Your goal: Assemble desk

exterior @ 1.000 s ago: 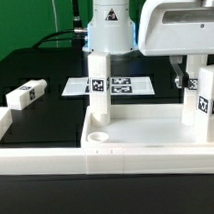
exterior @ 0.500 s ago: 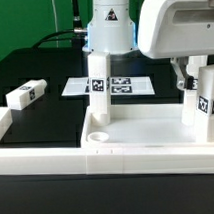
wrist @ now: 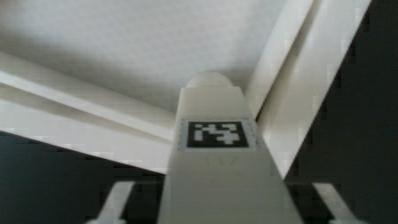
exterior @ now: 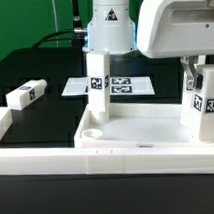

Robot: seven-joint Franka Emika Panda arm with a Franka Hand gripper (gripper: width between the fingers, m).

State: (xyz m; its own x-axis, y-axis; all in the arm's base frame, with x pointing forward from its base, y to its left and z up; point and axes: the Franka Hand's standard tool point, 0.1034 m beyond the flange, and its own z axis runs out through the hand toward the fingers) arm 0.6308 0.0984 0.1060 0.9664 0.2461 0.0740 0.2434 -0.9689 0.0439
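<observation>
The leg (exterior: 203,122) between the jaws is white, with a black-and-white square tag (wrist: 217,133) on its face. The second leg (exterior: 98,105), standing well to one side of the jaws, is white too and carries the same kind of tag. The tabletop (exterior: 146,127) under both is plain white. Farthest from the jaws, the third leg (exterior: 25,96) is white with a black-and-white tag and lies on the black bench (exterior: 49,72). The marker board (exterior: 74,88) beyond is white with black tags. The arm (exterior: 177,22) above the jaws is white, and the backdrop (exterior: 22,23) is green.
</observation>
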